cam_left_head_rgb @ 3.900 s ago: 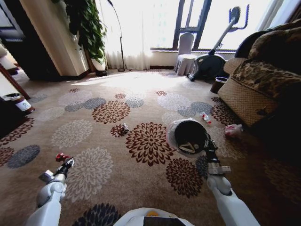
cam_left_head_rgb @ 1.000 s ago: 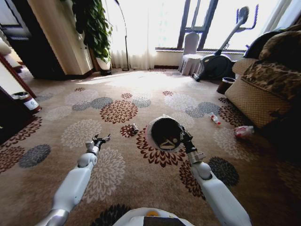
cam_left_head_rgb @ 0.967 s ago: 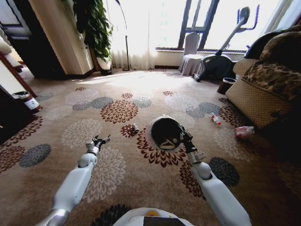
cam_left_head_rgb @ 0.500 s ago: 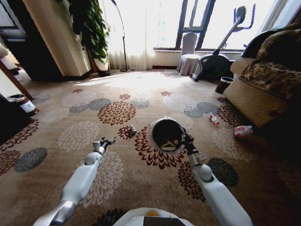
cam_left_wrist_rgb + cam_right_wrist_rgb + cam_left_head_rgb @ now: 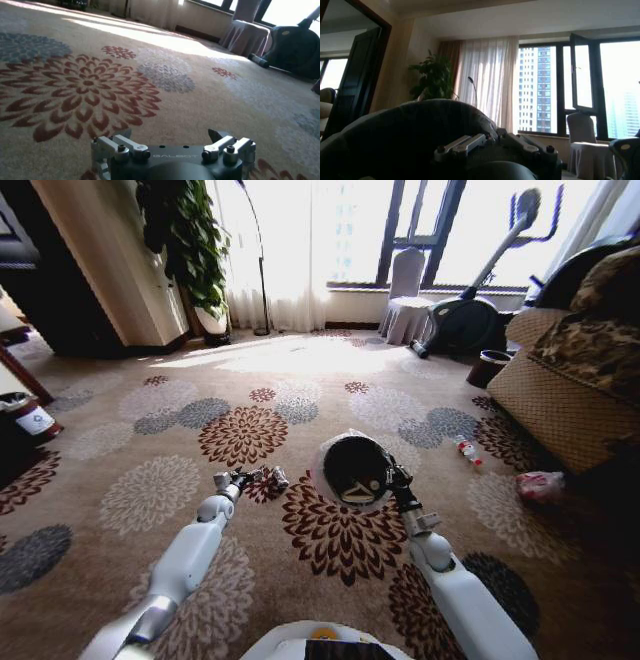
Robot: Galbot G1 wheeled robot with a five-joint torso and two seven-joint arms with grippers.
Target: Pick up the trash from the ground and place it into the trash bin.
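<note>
The trash bin (image 5: 352, 468), lined with a pale bag, sits tilted, gripped at its four-o'clock rim by the right pincer (image 5: 397, 477). The left pincer (image 5: 243, 478), spread wide, reaches a crushed can (image 5: 277, 476) on the carpet (image 5: 330, 385).
</note>
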